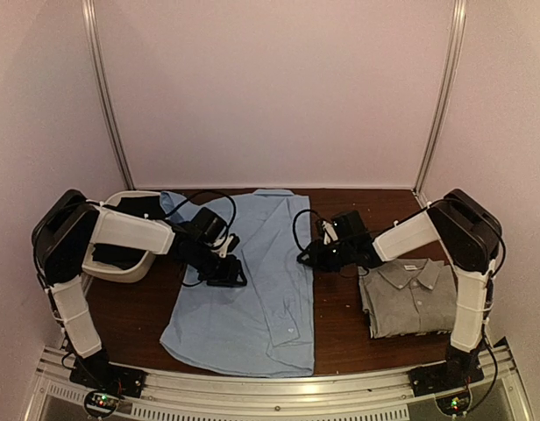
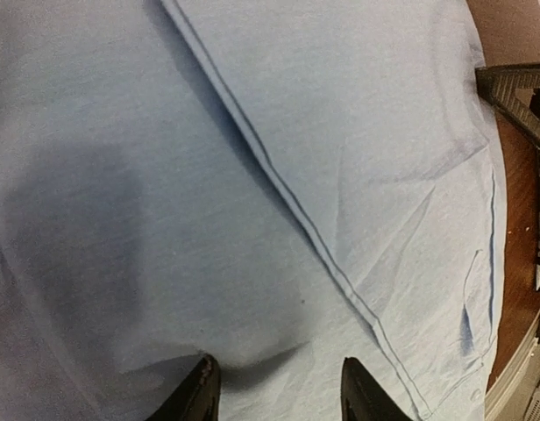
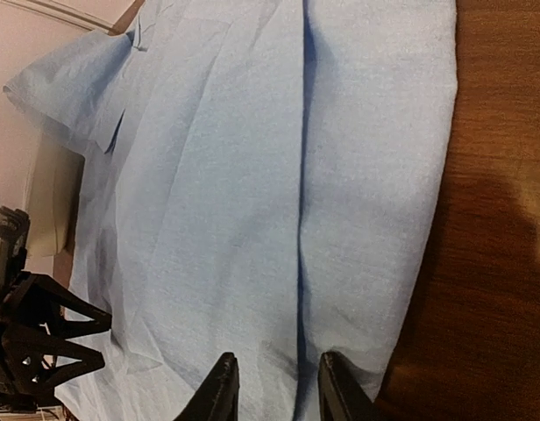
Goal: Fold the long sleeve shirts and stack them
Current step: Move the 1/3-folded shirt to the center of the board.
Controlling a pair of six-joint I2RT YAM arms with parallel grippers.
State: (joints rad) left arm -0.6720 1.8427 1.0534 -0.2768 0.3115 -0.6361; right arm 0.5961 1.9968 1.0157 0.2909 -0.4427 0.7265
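Above light blue shirt [image 1: 261, 307]: left tool [image 2: 274, 390] mid-cloth, right tool [image 3: 274, 386] near edge by table [image 3: 498, 132]; both parted, empty.

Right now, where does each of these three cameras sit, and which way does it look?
Top external: above and behind, looking down on the table; left arm and right arm show.
Left wrist: on the left arm, facing down onto the light blue shirt; its fingertips show.
Right wrist: likewise, over that shirt's edge and bare wood; its fingertips show.
Shared: all three see that shirt.
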